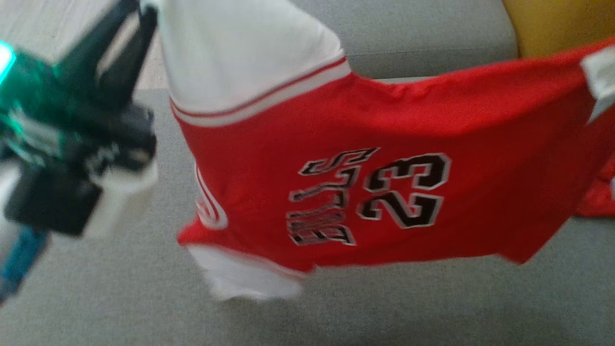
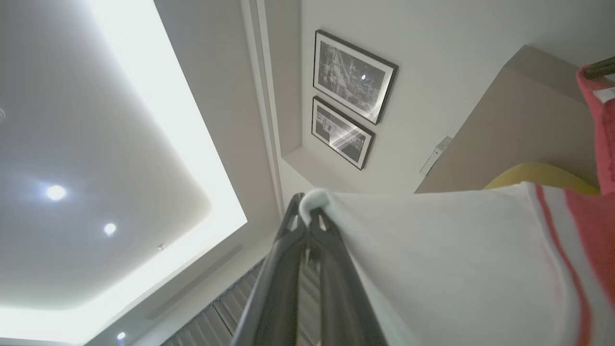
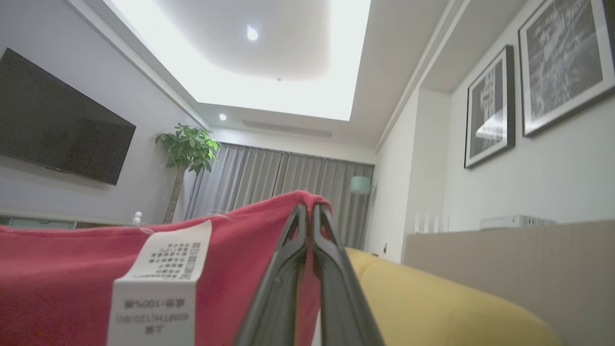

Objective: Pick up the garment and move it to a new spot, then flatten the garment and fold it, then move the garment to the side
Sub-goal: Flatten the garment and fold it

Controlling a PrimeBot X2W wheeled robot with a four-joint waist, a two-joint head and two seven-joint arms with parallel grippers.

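The garment (image 1: 336, 144) is a red jersey with white sleeves and the number 23. It hangs stretched in the air above a grey sofa seat (image 1: 120, 298). My left gripper (image 1: 139, 12) reaches up at the upper left, shut on the white sleeve. In the left wrist view, the left gripper (image 2: 307, 206) pinches a fold of white cloth (image 2: 456, 250). In the right wrist view, my right gripper (image 3: 307, 209) is shut on the red hem (image 3: 72, 269), beside a white care label (image 3: 158, 283). The label (image 1: 598, 81) also shows at the head view's right edge.
A yellow cushion (image 1: 552, 24) lies on the sofa behind the jersey's right end; that cushion (image 3: 432, 298) also sits just past the right fingers. A beige sofa back (image 3: 509, 269), framed pictures (image 2: 353, 77), a wall TV (image 3: 57, 120) and a plant (image 3: 187, 144) surround the spot.
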